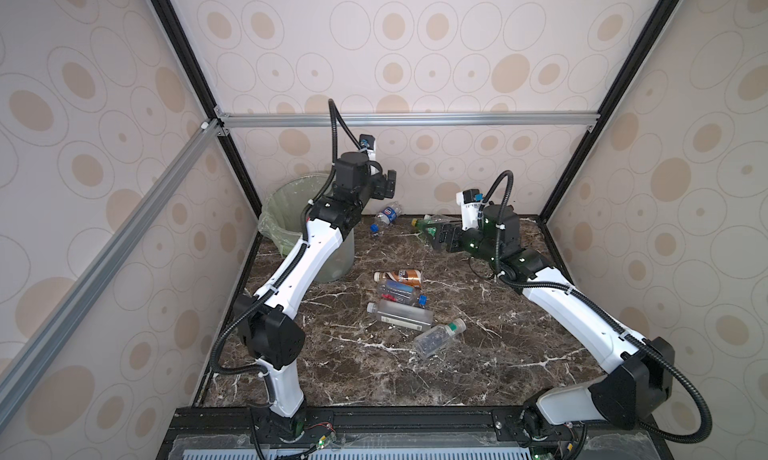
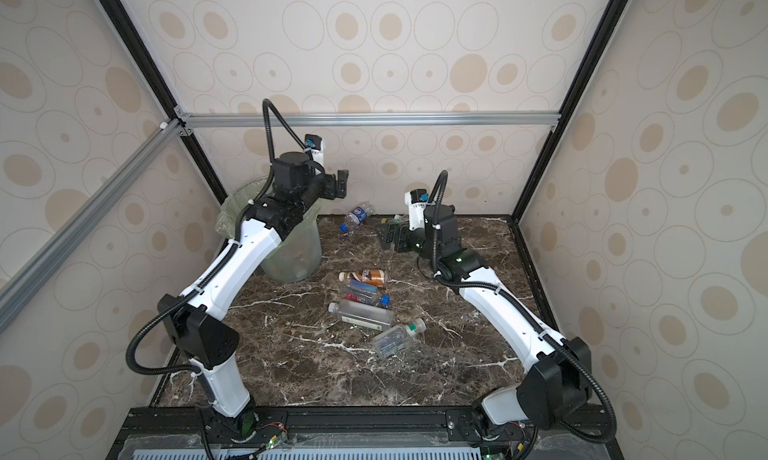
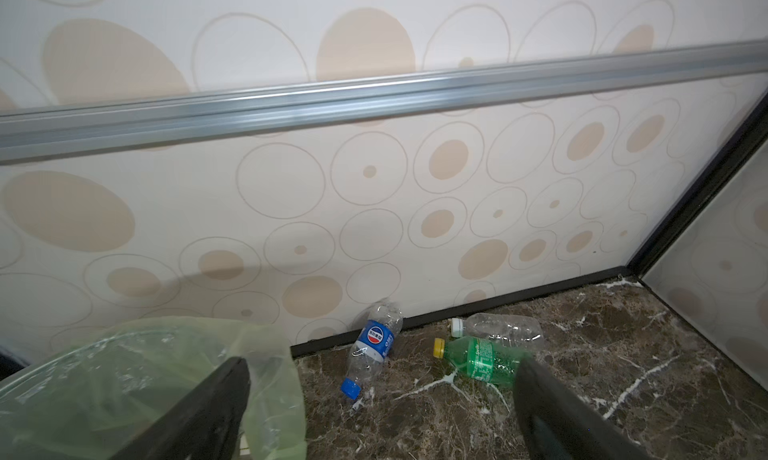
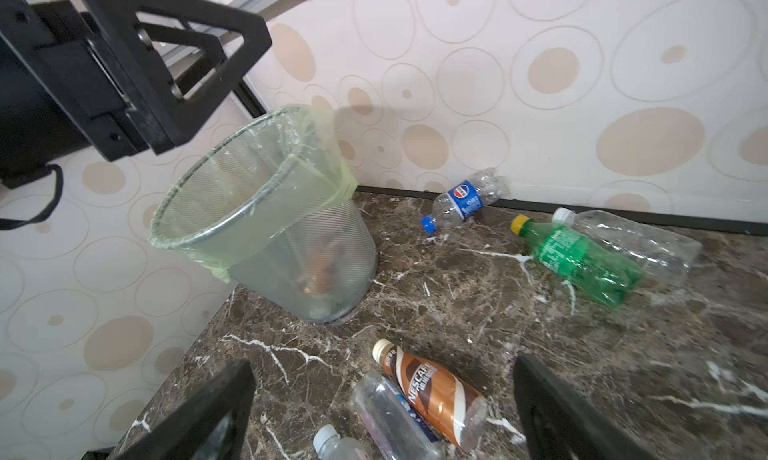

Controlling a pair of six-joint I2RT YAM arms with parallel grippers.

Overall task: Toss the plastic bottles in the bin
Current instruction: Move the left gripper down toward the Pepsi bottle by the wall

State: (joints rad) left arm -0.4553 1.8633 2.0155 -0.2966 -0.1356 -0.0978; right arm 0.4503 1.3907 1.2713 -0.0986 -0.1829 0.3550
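The bin [image 1: 276,212] [image 4: 266,212], lined with a light green bag, stands in the back left corner; brownish items show through its wall. My left gripper [image 1: 390,183] [image 3: 380,362] hangs open and empty, raised just right of the bin's rim. A blue-labelled bottle [image 1: 387,215] [image 3: 374,341], a green bottle [image 3: 482,360] [image 4: 582,258] and a clear bottle [image 3: 503,329] lie by the back wall. My right gripper [image 1: 432,234] [image 4: 382,362] is open and empty, raised near the green bottle. A brown-labelled bottle [image 1: 401,276] [image 4: 432,391] and three clear ones [image 1: 401,314] lie mid-table.
My left forearm [image 1: 316,237] crosses over the bin's front side. Patterned walls close in the back and both sides, with an aluminium rail [image 1: 407,119] along the back and black corner posts [image 1: 561,204]. Bare marble table [image 1: 478,354] lies at the front.
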